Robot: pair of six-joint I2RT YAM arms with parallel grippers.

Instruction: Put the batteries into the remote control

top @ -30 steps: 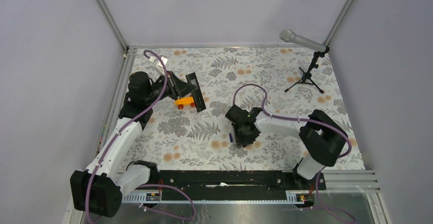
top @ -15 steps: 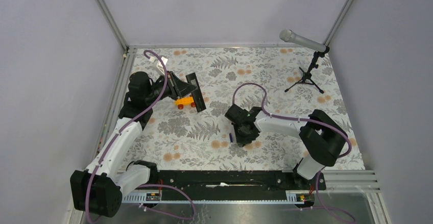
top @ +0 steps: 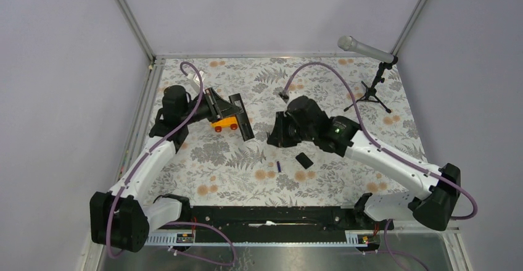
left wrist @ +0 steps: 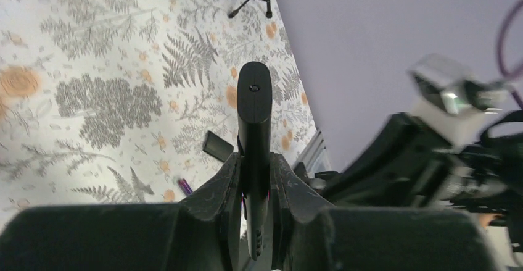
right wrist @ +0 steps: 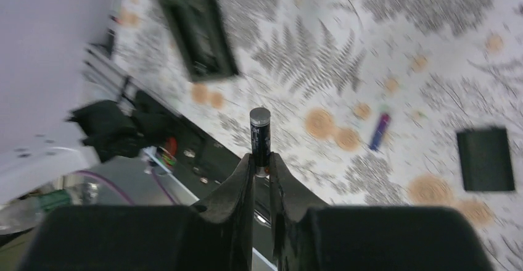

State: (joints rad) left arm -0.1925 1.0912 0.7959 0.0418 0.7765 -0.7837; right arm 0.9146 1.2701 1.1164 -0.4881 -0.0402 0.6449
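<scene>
My left gripper point(top: 229, 108) is shut on the remote control point(top: 244, 124), a slim black bar held above the table beside the orange toy car. In the left wrist view the remote point(left wrist: 254, 116) sticks out between my fingers point(left wrist: 222, 184). My right gripper point(top: 274, 135) is shut on the darker battery point(right wrist: 259, 136), which stands up from the fingertips, and hovers just right of the remote. The remote point(right wrist: 192, 27) shows in the right wrist view, blurred. The purplish-blue battery point(top: 278, 166) lies loose on the table; it also shows in both wrist views point(right wrist: 379, 130) point(left wrist: 184, 187).
A small flat black cover point(top: 303, 160) lies on the floral table right of the loose battery. The orange toy car point(top: 223, 123) sits under the remote. A microphone on a small tripod point(top: 370, 92) stands at the back right. A black rail point(top: 265, 215) runs along the near edge.
My right arm has risen from the table near the cover and swung back and left toward the remote, carrying the darker battery. The cover is now uncovered. My left gripper shifted slightly right.
</scene>
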